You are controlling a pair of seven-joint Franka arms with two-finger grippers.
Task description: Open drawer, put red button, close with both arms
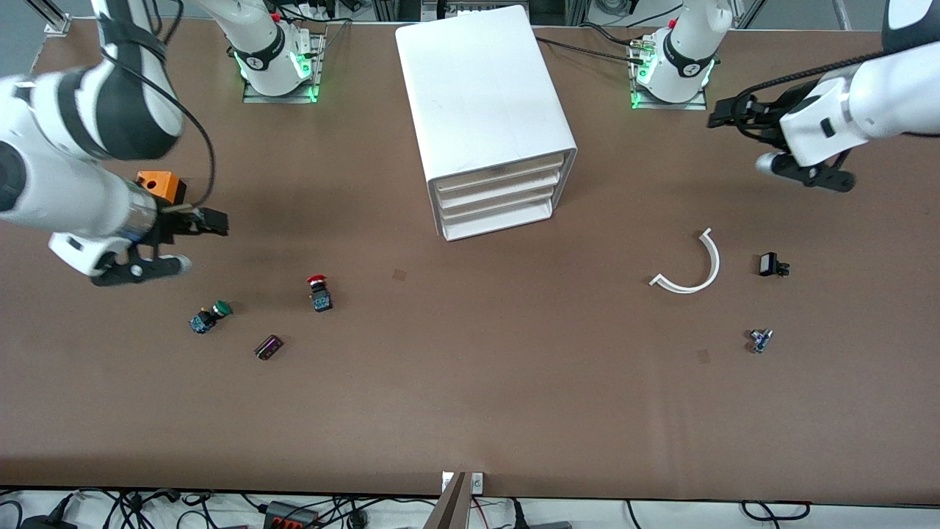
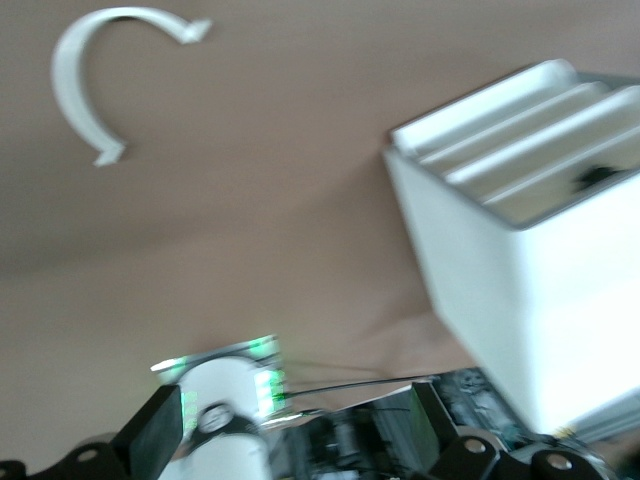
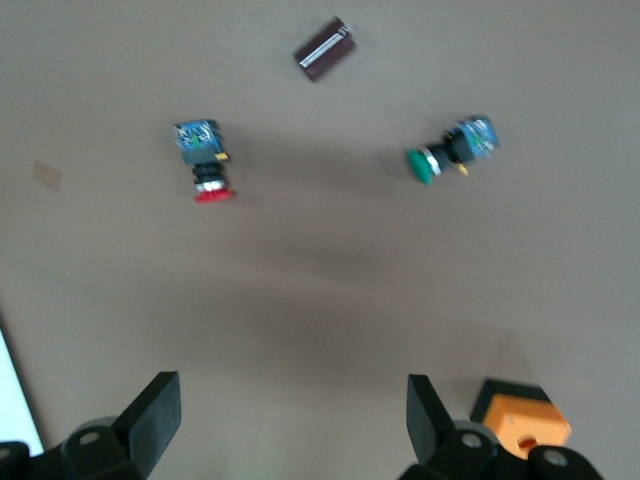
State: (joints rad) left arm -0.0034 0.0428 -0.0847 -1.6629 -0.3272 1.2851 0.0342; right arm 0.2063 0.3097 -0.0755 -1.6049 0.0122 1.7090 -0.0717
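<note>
The red button (image 1: 319,292) stands on the brown table, nearer the front camera than the white drawer cabinet (image 1: 485,110), toward the right arm's end. It also shows in the right wrist view (image 3: 206,167). All the cabinet's drawers are shut; the cabinet shows in the left wrist view too (image 2: 520,290). My right gripper (image 1: 211,221) is open and empty, in the air over the table beside the orange block (image 1: 159,186); its fingers stand wide apart in the right wrist view (image 3: 292,415). My left gripper (image 1: 725,114) is open and empty, raised over the table near the left arm's base, and also shows in the left wrist view (image 2: 290,430).
A green-capped button (image 1: 211,316) and a dark purple part (image 1: 269,347) lie beside the red button, nearer the front camera. Toward the left arm's end lie a white curved piece (image 1: 692,266), a small black part (image 1: 771,264) and a small blue part (image 1: 760,339).
</note>
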